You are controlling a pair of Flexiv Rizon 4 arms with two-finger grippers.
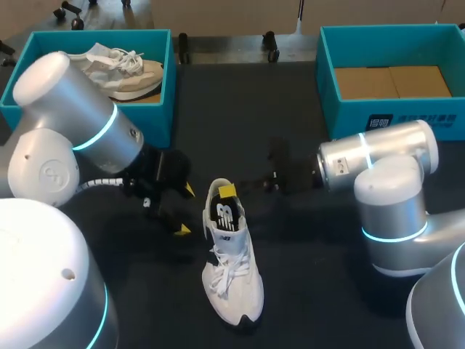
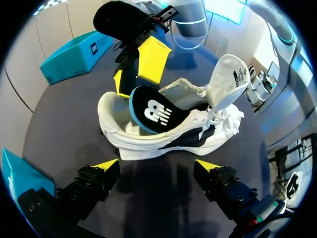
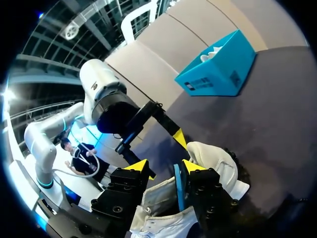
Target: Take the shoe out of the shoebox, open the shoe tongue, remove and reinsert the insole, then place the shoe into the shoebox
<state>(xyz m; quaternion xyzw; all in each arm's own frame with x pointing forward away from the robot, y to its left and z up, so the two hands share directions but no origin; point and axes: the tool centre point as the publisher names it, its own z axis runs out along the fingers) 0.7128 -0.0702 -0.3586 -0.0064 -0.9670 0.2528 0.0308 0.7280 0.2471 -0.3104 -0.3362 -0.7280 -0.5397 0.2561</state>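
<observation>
A white shoe [image 1: 232, 280] stands upright on the dark table, toe toward me. Its tongue [image 2: 230, 79] is folded up and forward. The black insole [image 1: 224, 214] with a white logo lies tilted, its heel end raised out of the shoe opening [image 2: 153, 111]. My right gripper [image 1: 226, 190] comes in from the right. Its fingers straddle the heel: one yellow fingertip [image 2: 151, 59] lies on the insole, the other behind the heel wall, and both are pinched between them [image 3: 163, 166]. My left gripper [image 1: 185, 210] hangs open just left of the shoe and does not touch it [image 2: 158, 171].
A teal shoebox [image 1: 166, 109] at the back left holds another pale shoe [image 1: 123, 69]. A second teal box [image 1: 392, 120] at the back right shows only a cardboard floor. The dark tabletop stretches between the boxes and around the shoe.
</observation>
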